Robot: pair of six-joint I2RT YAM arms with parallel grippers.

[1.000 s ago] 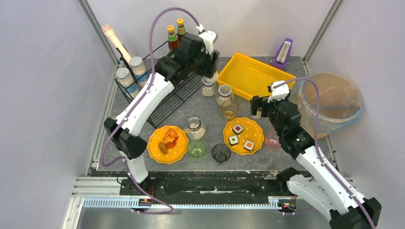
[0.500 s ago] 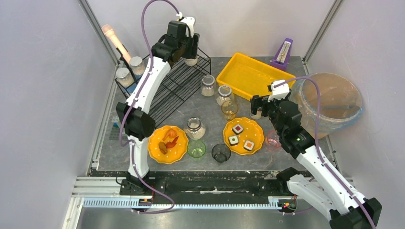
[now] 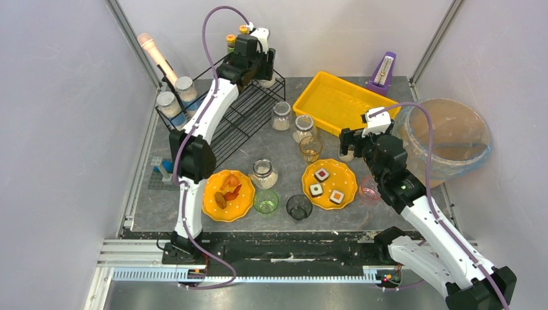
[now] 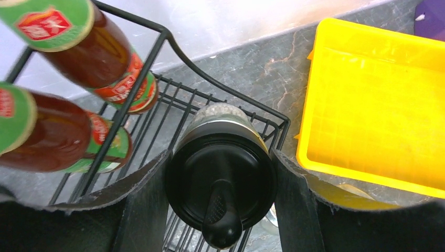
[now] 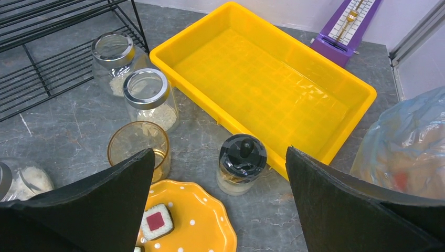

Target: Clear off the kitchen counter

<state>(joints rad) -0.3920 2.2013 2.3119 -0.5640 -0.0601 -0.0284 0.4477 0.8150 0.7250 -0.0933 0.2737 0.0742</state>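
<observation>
The dark-grey kitchen counter (image 3: pixel 278 145) holds jars, glasses and plates. My left gripper (image 3: pixel 262 70) is shut on a black-lidded shaker jar (image 4: pixel 231 173) and holds it upright over the back right corner of the black wire rack (image 3: pixel 239 116), which also shows in the left wrist view (image 4: pixel 157 58). I cannot tell whether the jar touches the rack. My right gripper (image 5: pixel 219 152) is open and empty, hovering above a small black-lidded jar (image 5: pixel 241 163) that stands on the counter between the yellow tray (image 5: pixel 262 84) and an orange sushi plate (image 5: pixel 194 220).
Two sauce bottles (image 4: pixel 89 47) stand in the rack. Three steel-lidded jars (image 3: pixel 281 116), an amber glass (image 3: pixel 311 148), green (image 3: pixel 265 201), dark (image 3: pixel 298 206) and pink (image 3: pixel 369 189) glasses and a second orange plate (image 3: pixel 226 194) are on the counter. A bagged bin (image 3: pixel 446 135) stands right.
My left arm has carried the shaker jar from over the counter's middle back to the rear right corner of the wire rack. The right arm has barely moved.
</observation>
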